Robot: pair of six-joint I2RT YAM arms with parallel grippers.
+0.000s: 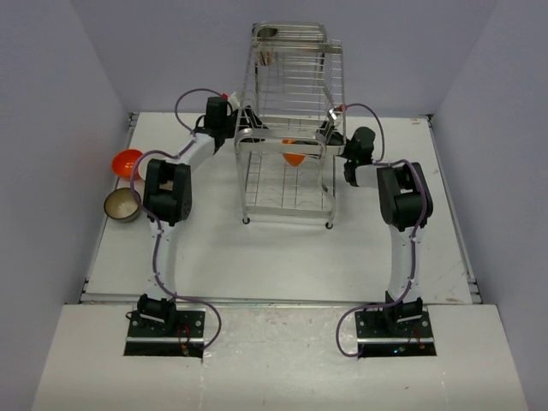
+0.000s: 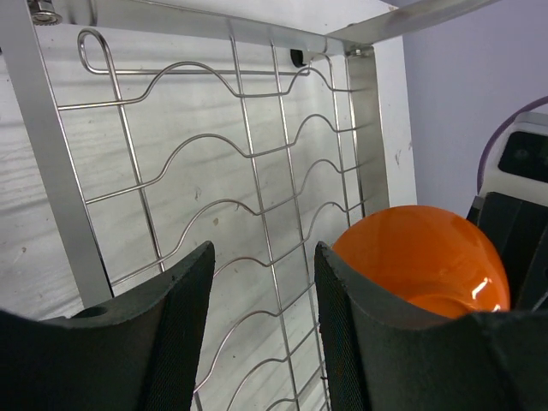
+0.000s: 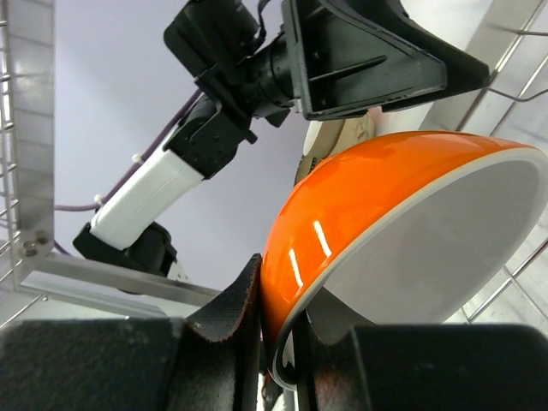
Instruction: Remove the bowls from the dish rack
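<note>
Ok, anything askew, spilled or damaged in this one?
Nothing damaged or spilled. The orange bowl inside the rack is tipped on edge, but only because the right pincer is clamped on its rim.

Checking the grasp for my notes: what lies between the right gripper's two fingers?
The rim of the orange bowl, pinched by the right gripper with no gap showing. The right wrist view shows this.

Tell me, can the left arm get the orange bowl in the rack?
Probably yes: the left gripper hangs open right beside the orange bowl, nothing between them. But the right gripper is pinching its rim.
</note>
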